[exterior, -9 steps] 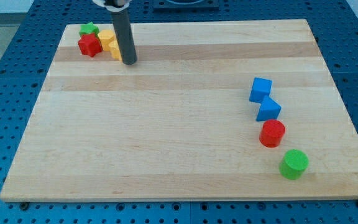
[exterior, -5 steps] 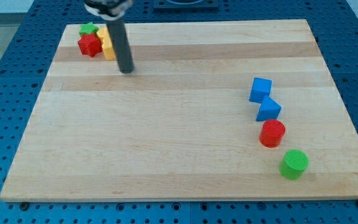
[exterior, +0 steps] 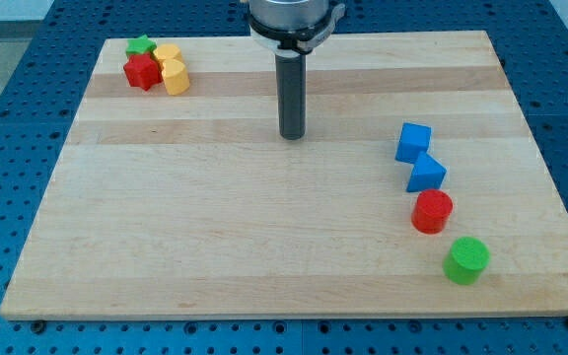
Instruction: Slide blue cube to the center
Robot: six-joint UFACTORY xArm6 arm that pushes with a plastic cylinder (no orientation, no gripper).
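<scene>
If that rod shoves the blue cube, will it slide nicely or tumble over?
The small blue cube probably slides: it sits low and flat on the smooth wooden board. It may twist, since my tip is narrow. Pushed downward, it could nudge the blue triangular block beside it.

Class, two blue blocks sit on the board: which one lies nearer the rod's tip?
The upper blue block, the blue cube, lies nearer my tip. The other blue block sits just below it, toward the red cylinder.

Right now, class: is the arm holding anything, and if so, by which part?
Nothing is held. The arm ends in a bare rod; my tip rests on the open board, to the view's left of the blue cube, touching no block.
</scene>
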